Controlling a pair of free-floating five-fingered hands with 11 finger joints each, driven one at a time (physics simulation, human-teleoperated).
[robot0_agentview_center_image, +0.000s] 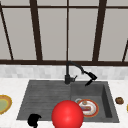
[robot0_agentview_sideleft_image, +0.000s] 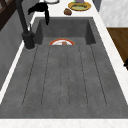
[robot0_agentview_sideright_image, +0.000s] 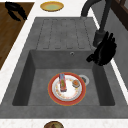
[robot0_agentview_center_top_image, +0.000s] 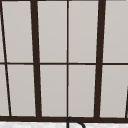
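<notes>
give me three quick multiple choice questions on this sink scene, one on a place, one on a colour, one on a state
1. Where is the red-rimmed plate?
A. in the sink basin
B. on the drainboard
C. on the counter

2. What colour is the ball?
A. green
B. red
C. blue

3. What is the right hand near?
A. the yellow plate
B. the ball
C. the faucet

Answers:
1. A, the right side view shows it on the basin floor.
2. B, it is plain red in the front view.
3. C, it hangs by the spout's end; the left hand is at the sink's front edge.

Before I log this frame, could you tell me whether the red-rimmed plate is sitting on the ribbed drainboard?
No, the red-rimmed plate lies on the floor of the sink basin, beside the drain, not on the drainboard.
</notes>
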